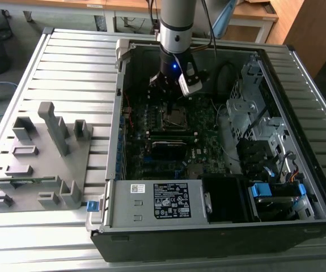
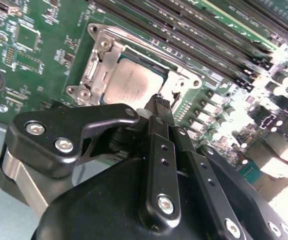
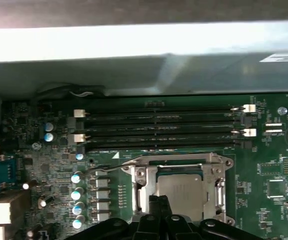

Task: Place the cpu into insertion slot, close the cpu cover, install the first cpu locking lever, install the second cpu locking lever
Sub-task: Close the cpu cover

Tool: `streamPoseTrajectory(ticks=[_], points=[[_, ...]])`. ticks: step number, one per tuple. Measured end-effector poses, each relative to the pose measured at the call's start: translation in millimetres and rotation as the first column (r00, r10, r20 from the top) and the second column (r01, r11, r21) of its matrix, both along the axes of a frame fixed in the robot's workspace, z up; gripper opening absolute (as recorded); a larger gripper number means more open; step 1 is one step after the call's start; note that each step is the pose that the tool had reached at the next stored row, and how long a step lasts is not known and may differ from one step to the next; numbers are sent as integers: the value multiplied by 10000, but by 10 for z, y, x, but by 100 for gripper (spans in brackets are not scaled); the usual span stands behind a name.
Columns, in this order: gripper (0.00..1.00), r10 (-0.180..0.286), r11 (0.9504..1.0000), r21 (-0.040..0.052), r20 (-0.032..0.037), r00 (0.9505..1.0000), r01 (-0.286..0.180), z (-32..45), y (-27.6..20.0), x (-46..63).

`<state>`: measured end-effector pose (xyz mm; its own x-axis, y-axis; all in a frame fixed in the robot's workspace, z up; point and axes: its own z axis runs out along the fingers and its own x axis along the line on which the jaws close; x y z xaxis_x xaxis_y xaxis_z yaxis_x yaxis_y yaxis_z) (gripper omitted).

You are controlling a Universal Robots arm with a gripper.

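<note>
The cpu lies flat in the insertion slot on the green motherboard, its dull grey top showing through the square cut-out. The silvery cpu cover lies down around it. In the first wrist view the cpu and cpu cover show the same, with a thin wire lever running beside the socket's edge. My gripper is shut with nothing between its fingers. Its tips hang just over the socket's rim beside the cpu, seen also as the gripper and gripper.
Long black memory slots run beside the socket. A black heatsink block sits close to it. The power supply, drive cage and case walls surround the board. A grey fixture tray lies outside the case.
</note>
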<state>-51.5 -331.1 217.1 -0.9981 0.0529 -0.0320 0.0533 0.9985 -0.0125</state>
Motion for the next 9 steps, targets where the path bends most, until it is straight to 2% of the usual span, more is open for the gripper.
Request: streamPoseTrajectory(ticks=[9], points=[[10,1,10000,1,0,10000,-1,-2,0,151]])
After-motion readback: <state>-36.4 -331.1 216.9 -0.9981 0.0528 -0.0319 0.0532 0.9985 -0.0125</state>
